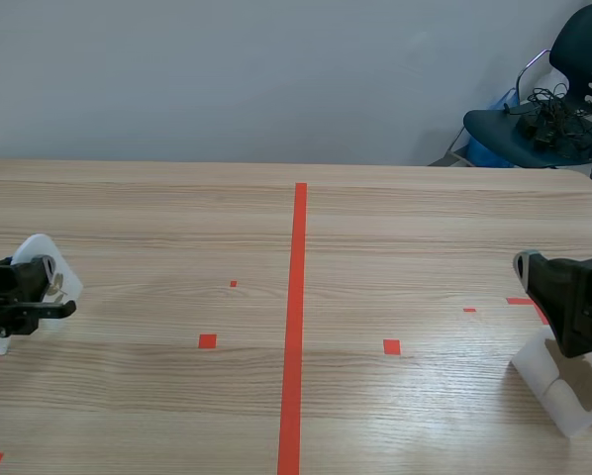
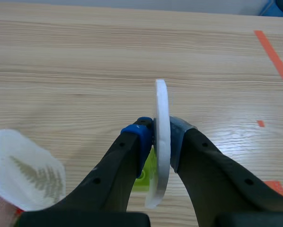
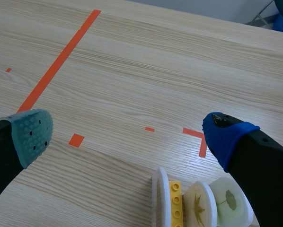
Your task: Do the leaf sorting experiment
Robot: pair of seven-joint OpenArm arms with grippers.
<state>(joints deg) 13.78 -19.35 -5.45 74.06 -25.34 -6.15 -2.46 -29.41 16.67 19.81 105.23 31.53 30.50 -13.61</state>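
Wood table, scene view first: left gripper at the far left edge of the frame, right gripper at the far right, over a white disc stack. Left wrist view: fingers clamped on a white disc held edge-on, with a fern-leaf disc just beside them. Right wrist view: fingers wide apart, leaf discs and a yellow brick standing between them.
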